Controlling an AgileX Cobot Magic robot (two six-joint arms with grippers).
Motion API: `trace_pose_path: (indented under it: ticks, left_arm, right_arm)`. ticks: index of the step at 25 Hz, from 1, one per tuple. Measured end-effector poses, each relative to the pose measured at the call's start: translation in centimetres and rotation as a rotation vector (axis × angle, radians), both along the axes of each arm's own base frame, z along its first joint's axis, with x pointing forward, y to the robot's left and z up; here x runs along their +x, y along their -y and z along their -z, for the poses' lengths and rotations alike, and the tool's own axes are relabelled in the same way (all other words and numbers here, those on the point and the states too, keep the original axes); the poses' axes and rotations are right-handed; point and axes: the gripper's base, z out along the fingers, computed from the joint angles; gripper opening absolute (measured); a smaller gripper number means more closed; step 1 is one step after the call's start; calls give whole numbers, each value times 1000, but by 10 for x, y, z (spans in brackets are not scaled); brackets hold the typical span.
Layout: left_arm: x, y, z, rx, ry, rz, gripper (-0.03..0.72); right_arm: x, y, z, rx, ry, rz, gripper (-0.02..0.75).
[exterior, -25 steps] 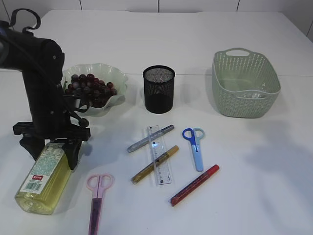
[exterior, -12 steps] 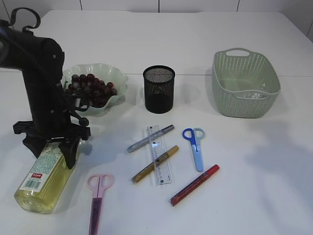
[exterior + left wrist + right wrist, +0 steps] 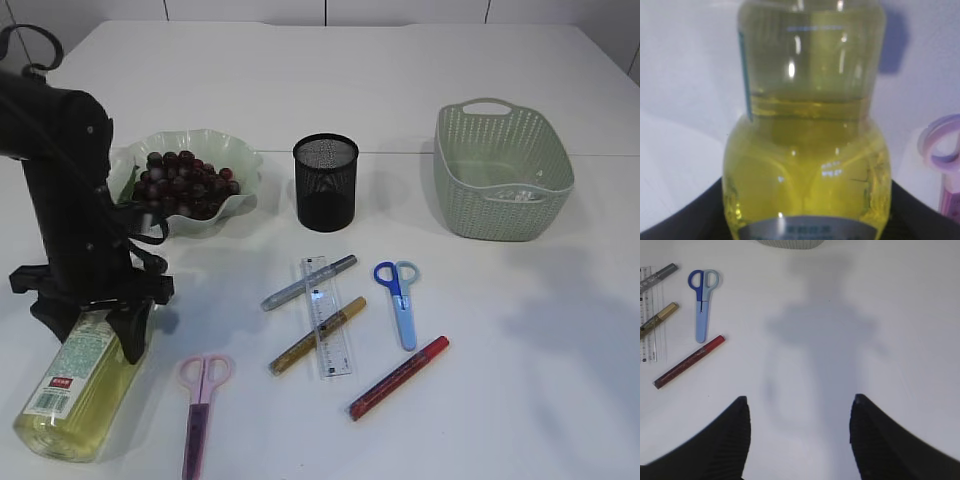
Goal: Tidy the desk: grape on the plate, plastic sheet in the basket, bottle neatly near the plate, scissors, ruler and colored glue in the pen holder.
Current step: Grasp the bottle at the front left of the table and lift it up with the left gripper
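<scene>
My left gripper (image 3: 88, 318) is shut on the yellow bottle (image 3: 68, 392), which lies tilted at the front left; the bottle (image 3: 805, 125) fills the left wrist view between the dark fingers. The grapes (image 3: 185, 185) lie in the wavy plate (image 3: 243, 163). Pink scissors (image 3: 198, 405), blue scissors (image 3: 401, 300), the clear ruler (image 3: 326, 318) and grey (image 3: 308, 283), gold (image 3: 318, 335) and red (image 3: 398, 377) glue pens lie in front of the black pen holder (image 3: 325, 182). A clear plastic sheet (image 3: 518, 195) lies in the green basket (image 3: 503, 170). My right gripper (image 3: 799, 405) hangs open over bare table.
The right wrist view shows the blue scissors (image 3: 702, 305), red glue pen (image 3: 689, 361) and ruler (image 3: 646, 315) to the left of the gripper. The pink scissors (image 3: 945, 150) lie just beside the bottle's body. White table stretches at the right front.
The left gripper's jaws closed on the bottle, and arm and bottle have shifted left and toward the table's front edge. The right gripper has moved slightly.
</scene>
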Motion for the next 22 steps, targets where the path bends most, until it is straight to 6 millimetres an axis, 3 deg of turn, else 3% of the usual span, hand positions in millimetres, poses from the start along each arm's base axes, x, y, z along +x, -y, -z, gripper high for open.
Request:
trace_pose_path:
  ticks: [9, 13, 22]
  left_arm:
    - [-16, -6, -20, -44, 158, -21, 444]
    - [-25, -9, -47, -73, 249, -43, 443]
    - [-51, -18, -130, -146, 459, -71, 443]
  right_arm:
    - [0, 0, 0, -2, 0, 0, 490]
    - [0, 0, 0, -2, 0, 0, 490]
    - [0, 0, 0, -2, 0, 0, 490]
